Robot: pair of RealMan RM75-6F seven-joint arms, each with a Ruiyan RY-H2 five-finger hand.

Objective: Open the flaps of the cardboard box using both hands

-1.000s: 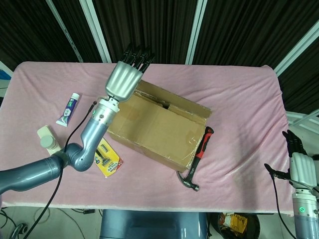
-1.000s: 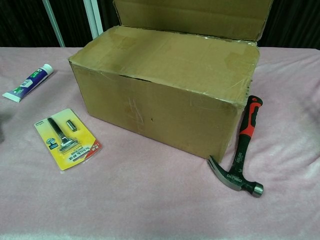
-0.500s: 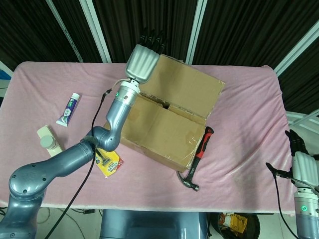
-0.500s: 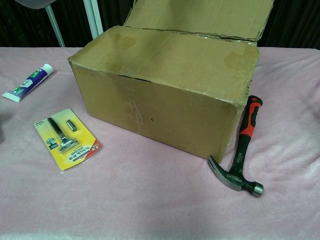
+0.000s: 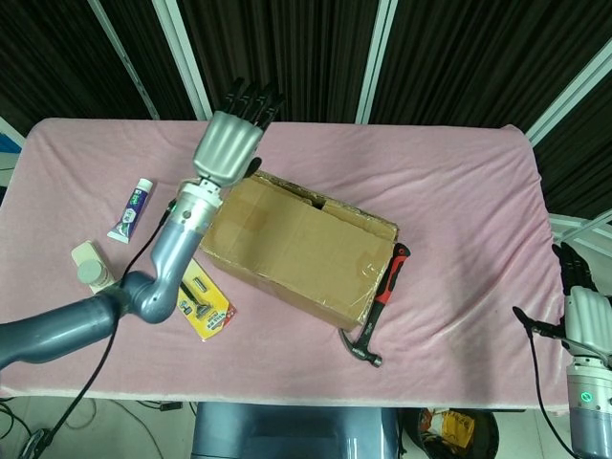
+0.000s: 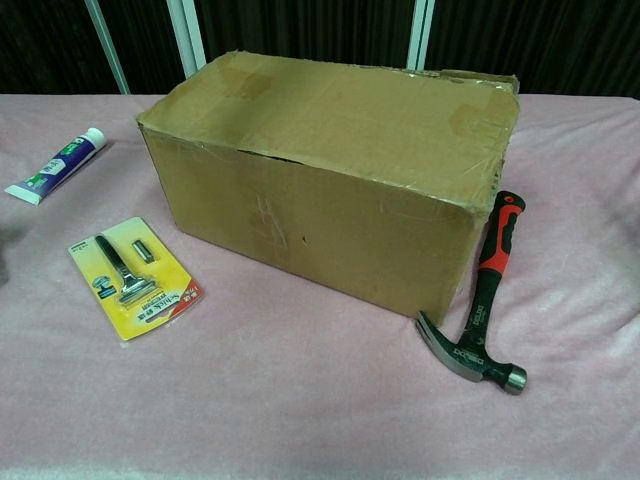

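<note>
Head view shows the change plainly: half a second ago the far flap of the cardboard box (image 5: 301,247) stood lifted behind my left hand (image 5: 228,143), and now it hangs down behind the box, out of sight. The chest view agrees, since the raised panel that filled the upper edge there is gone and the rest of the box top (image 6: 345,105) looks unchanged. My left hand has pulled back toward the box's far left corner and hovers above it, fingers stretched out straight and close together, holding nothing; I cannot tell whether it touches the cardboard.

My right hand (image 5: 579,301) hangs off the counter's (image 5: 459,182) right edge, well apart from the box, fingers pointing up and slightly apart, with nothing in it.

The box sits at the middle of the counter, angled, with the hammer (image 5: 378,306) lying just beside its near right corner and the razor pack (image 5: 206,301) near its left end. A toothpaste tube (image 5: 131,210) lies further left.

My reading is that the lift did not hold, so no flap counts as open. I would need to bring my right hand in to the other side.
</note>
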